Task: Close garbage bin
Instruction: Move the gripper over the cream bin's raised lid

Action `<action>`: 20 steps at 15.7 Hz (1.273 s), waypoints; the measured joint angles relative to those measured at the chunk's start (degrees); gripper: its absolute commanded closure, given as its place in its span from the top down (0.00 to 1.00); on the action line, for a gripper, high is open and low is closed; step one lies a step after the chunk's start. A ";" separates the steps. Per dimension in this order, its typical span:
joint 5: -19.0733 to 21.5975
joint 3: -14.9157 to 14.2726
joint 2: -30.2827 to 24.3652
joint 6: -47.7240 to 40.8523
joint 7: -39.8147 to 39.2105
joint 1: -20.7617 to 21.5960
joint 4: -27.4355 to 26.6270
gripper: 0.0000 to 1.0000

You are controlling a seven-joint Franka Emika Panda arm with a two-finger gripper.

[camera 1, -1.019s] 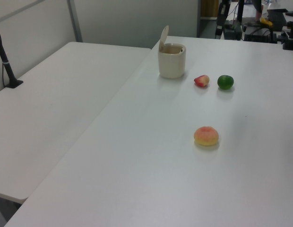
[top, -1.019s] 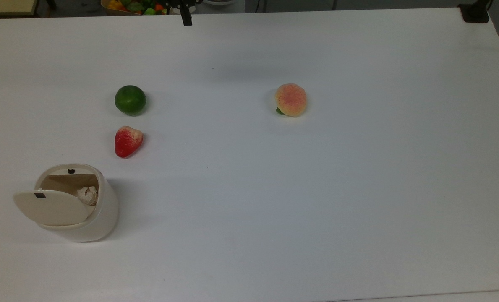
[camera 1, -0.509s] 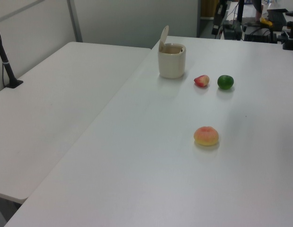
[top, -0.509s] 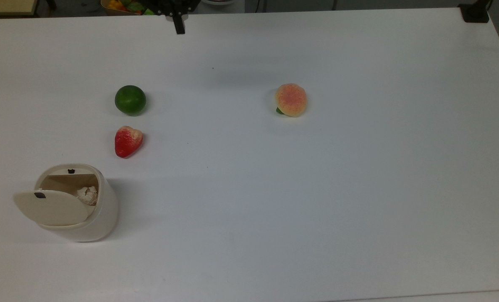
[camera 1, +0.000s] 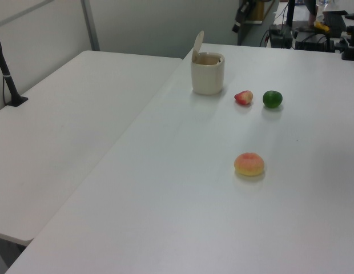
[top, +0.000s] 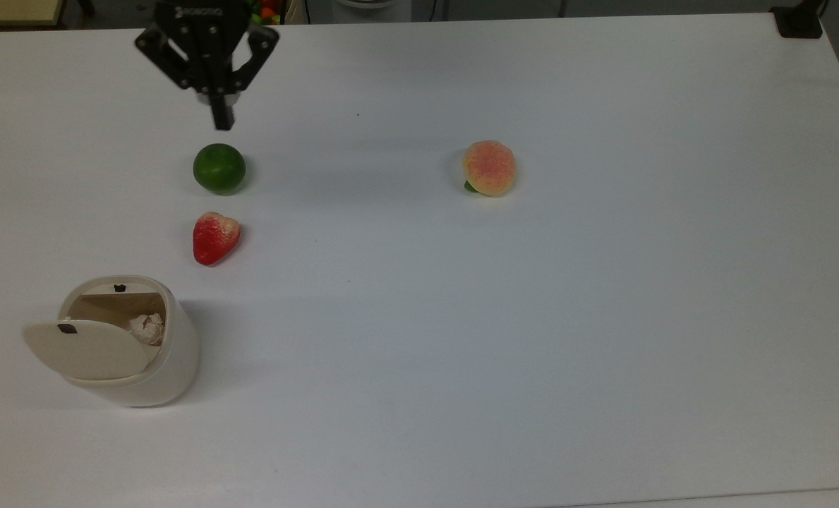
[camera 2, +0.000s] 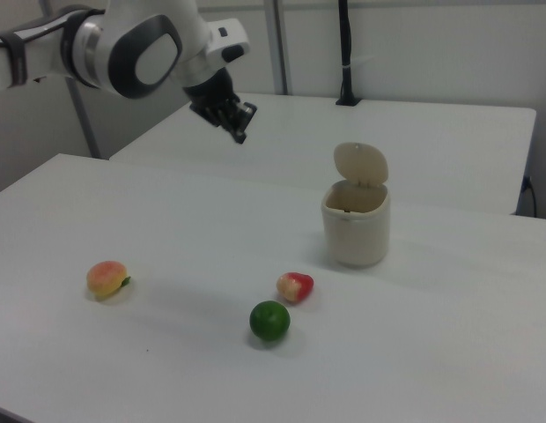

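Note:
The cream-white garbage bin (top: 172,353) stands at the top view's lower left with its hinged lid (top: 87,349) swung open. A small black tab sits on the lid, and crumpled paper (top: 147,328) lies inside. In the left view the bin (camera 1: 207,77) has its lid upright, and the right view shows the bin (camera 2: 355,229) the same way. My black gripper (top: 222,121) hangs near the table's far edge, just beyond the green lime and well away from the bin. Its fingers are shut on nothing. In the right view the gripper (camera 2: 240,132) is high above the table, left of the bin.
A green lime (top: 219,168) and a red strawberry (top: 214,237) lie between the gripper and the bin. A peach (top: 489,167) rests toward the table's middle. A second white table (camera 1: 68,114) adjoins, with a black post (camera 1: 5,68) on it.
The gripper has moved from the top view's upper edge leftward and toward the lime, coming further over the table. Bin, lid and fruits have not moved.

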 measured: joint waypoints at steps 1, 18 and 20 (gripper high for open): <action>0.00 0.00 0.77 2.40 0.36 -0.36 0.53 0.00; 0.00 -0.05 19.69 36.26 6.88 -3.53 12.01 0.00; 0.00 -0.05 22.41 38.20 6.88 -3.92 13.68 0.00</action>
